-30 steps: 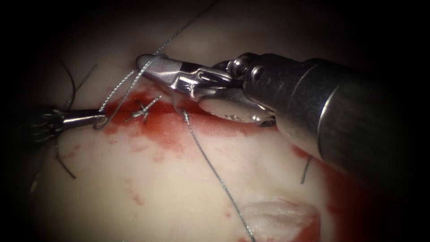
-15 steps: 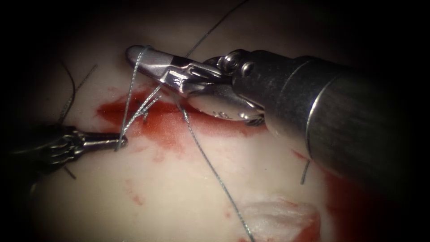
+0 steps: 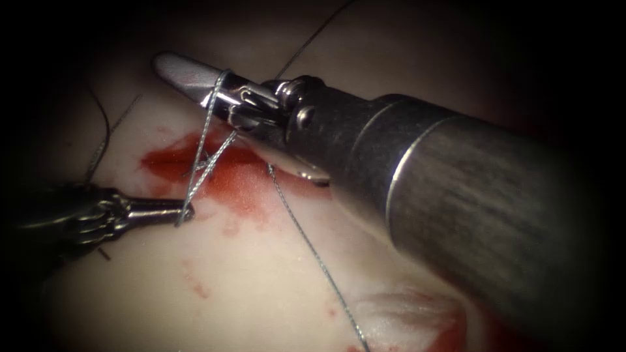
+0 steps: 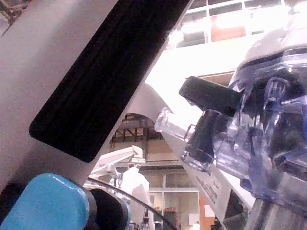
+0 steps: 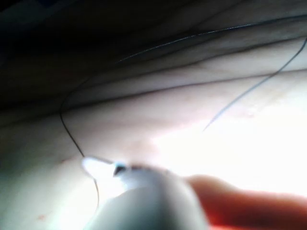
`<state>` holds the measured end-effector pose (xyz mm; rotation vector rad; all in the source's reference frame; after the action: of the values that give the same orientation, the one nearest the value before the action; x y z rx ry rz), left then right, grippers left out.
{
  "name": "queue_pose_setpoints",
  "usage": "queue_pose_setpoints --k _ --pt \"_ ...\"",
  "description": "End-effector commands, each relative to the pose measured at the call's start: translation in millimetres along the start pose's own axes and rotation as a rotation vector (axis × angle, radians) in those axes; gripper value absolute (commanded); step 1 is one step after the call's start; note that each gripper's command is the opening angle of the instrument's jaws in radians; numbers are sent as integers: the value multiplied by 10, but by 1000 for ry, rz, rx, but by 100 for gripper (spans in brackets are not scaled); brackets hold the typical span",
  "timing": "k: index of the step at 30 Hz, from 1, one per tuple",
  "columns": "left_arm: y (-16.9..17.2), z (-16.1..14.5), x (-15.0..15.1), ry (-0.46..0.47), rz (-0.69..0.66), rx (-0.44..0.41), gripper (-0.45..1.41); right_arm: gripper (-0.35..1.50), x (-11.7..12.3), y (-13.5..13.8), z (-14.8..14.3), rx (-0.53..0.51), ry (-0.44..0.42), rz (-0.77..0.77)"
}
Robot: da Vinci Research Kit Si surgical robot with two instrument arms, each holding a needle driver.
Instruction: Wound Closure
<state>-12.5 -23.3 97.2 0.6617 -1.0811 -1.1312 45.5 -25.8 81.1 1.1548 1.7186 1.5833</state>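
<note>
The thread [image 3: 203, 146] is the thing in play: one strand is wound around the right claw [image 3: 186, 73], crosses over the red fluid [image 3: 235, 176] on the cut [image 3: 195, 163], and runs down to the left claw [image 3: 177, 210]. A second run of thread trails from under the right tool across the tissue [image 3: 261, 280] toward the near edge. The left claw is clenched on the thread just below the cut, on its left end. The right claw looks closed with nothing seen between its jaws, the thread only looped over them. No needle is visible to me. Compared with a second ago, the right tool has moved up and to the left and the left tool has dropped lower, so the strand between them stands steeper. To do this well, I judge the loop must stay seated behind the right tip, with even tension and no dragging across the knot site.
</note>
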Motion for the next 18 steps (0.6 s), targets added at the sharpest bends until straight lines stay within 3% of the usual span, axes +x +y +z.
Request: queue_pose_setpoints --k 1,4,10,11,14,18 --pt "0 7 -13 -4 21 1 -45 -35 0 -5 16 51 -23 31" --pt "5 8 -19 -19 51 -19 -45 -35 -6 -13 20 139 -116 86" --pt "18 6 -40 -89 144 -48 -45 -35 -16 -21 18 163 -239 166" --pt "23 6 -45 -106 173 -51 -45 -35 -16 -22 16 150 -293 177" --pt "28 7 -49 -118 190 -51 -45 -35 -16 -23 14 130 -330 191" --pt "36 7 -57 -152 231 -45 -45 -35 -17 -22 5 76 -454 226"
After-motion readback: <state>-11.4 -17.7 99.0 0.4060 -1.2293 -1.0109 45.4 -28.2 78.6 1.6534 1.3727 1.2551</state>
